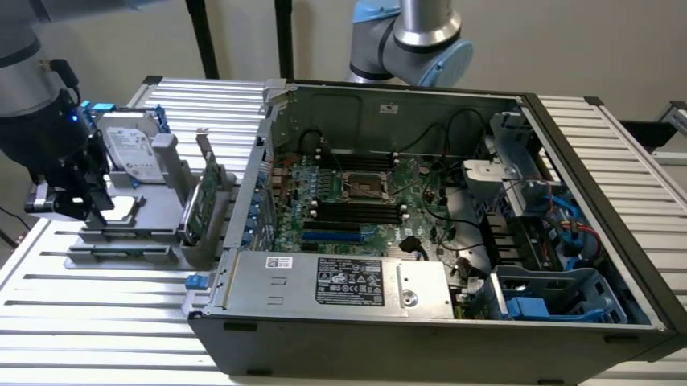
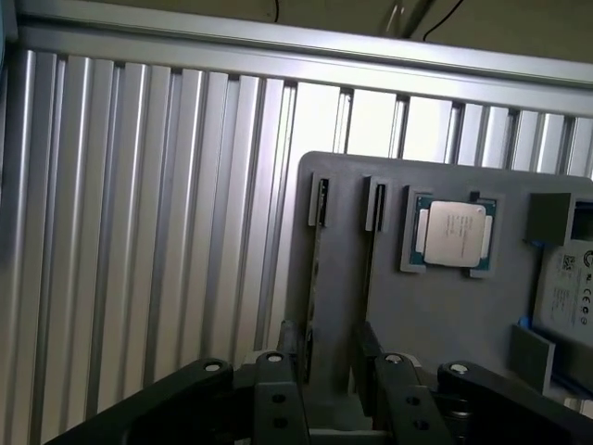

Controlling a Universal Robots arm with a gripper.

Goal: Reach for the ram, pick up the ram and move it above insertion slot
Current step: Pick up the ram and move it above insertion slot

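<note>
Silver slats made up the worktop (image 1: 108,314), and a grey holder (image 2: 445,324) lay on it at the exterior view's left. The ram (image 2: 316,269) stood on its thin edge in one slot of that holder. In the wrist view it looked like a dark, narrow line. The end effector (image 2: 326,338) was right over the ram. Its two black fingers (image 2: 289,341) were apart, with one on each side of the stick. I could not tell if they touched it. The ram was not lifted; it sat in its slot.

A second slot (image 2: 374,206) was just beside the first one. Next to that, a square silver chip (image 2: 454,234) lay flat in its own little pocket. A silver hard drive (image 2: 567,297) with a white label was near the chip, at the far side of the holder. In the exterior view a green card (image 1: 202,201) with a metal bracket stood upright in the holder, at the end beside the computer case (image 1: 376,346).

The case was open and lay in the middle of the worktop. Long black memory slots (image 1: 355,211) showed on the green board inside it, well apart from the ram. A second robot arm (image 1: 424,36) stood behind the case.
</note>
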